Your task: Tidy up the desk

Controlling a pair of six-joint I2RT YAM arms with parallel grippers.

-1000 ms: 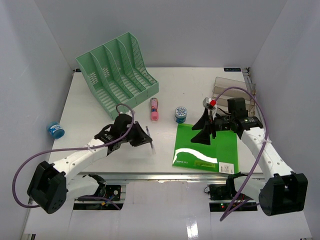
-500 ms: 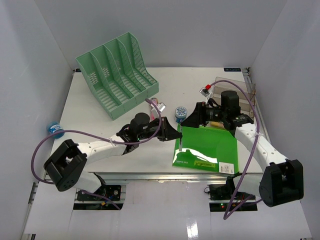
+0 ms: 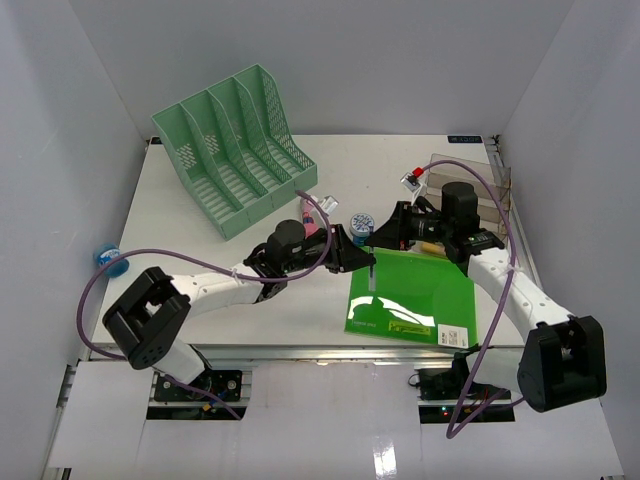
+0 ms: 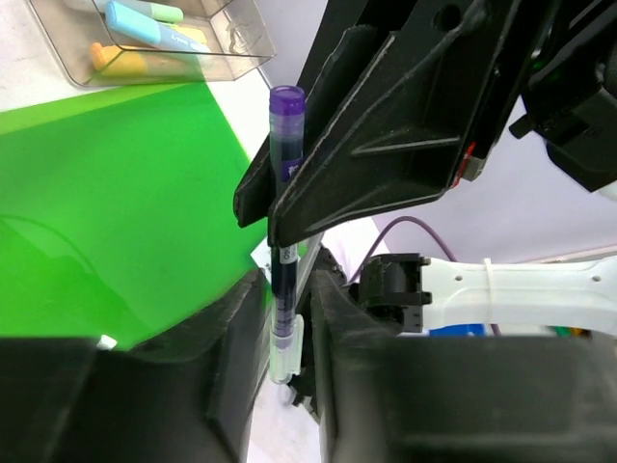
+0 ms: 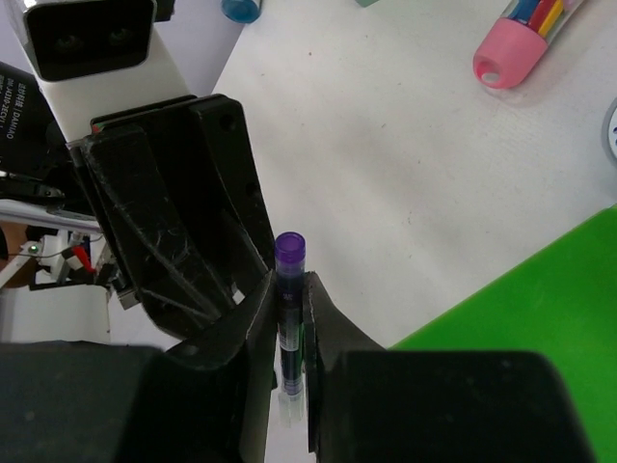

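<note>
The table [image 3: 400, 170] spreads out under both arms, with a mint file rack [image 3: 235, 140] at its far left, a clear tray [image 3: 480, 190] at its far right and a green folder [image 3: 415, 295] lying flat near the front right. The two tools meet above the folder's far-left corner, with a pen [image 3: 372, 278] between them.

The pen [image 4: 282, 241] stands about upright, purple cap on top and clear end hanging down over the folder. The left tool [image 4: 286, 323] is opening around its lower part, one finger to each side. The right tool [image 5: 289, 338] comes in from the opposite side, and in its own camera its fingers look pinched on the barrel just under the cap. From what I can see, the right tool has hold of it and the left is letting go.

I judge this to be a handover in midair. The tray, which already holds a few highlighters [image 4: 145, 14], lies far and right of the pen, close to the right arm and well away from the left. The pen's upright axis suits both grips, which sit one above the other. Next, the left tool would have to move clear, and if it pulls away sideways it could tip the pen in the right tool's grip.
</note>
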